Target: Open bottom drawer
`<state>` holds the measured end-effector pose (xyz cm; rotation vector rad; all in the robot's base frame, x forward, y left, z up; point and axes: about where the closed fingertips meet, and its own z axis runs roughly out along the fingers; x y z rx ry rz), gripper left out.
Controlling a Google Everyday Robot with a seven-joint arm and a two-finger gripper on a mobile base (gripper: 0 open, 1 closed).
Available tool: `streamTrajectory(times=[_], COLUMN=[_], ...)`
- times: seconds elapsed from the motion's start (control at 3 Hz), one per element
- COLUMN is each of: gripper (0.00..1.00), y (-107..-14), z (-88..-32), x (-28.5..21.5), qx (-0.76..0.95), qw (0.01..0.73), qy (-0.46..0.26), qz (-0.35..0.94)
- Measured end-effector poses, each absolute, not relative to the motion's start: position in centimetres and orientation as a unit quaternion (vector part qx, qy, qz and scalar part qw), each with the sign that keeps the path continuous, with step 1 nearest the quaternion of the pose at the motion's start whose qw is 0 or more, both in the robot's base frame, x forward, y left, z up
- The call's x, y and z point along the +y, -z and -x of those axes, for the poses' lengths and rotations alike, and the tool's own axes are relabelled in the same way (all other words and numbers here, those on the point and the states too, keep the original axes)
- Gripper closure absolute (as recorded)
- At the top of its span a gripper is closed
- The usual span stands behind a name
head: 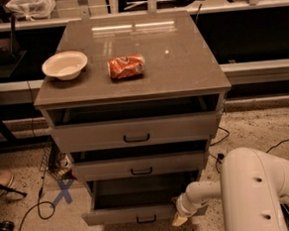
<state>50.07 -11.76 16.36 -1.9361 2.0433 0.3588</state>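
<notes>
The bottom drawer is the lowest and narrowest of three grey-beige drawers, with a small black curved handle at its centre. It stands pulled out, its dark inside showing. My gripper is at the drawer front's right end, low near the floor, to the right of the handle. It hangs off my white arm, which fills the lower right.
The top drawer and middle drawer are also pulled out a little. A white bowl and a red crumpled bag lie on the cabinet top. Cables, a blue X mark and a shoe are on the floor at left.
</notes>
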Motion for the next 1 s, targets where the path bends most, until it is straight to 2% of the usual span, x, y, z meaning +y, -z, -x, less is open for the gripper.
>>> streamTrajectory(times=[0.67,1.0], gripper=[0.84,1.0], y=[-16.7,-16.7], z=[-49.0,-47.8], x=[-11.7,-12.3], qx=[0.711,0.718], qw=[0.154,0.157], qy=[-0.133,-0.136], qz=[0.674,0.664])
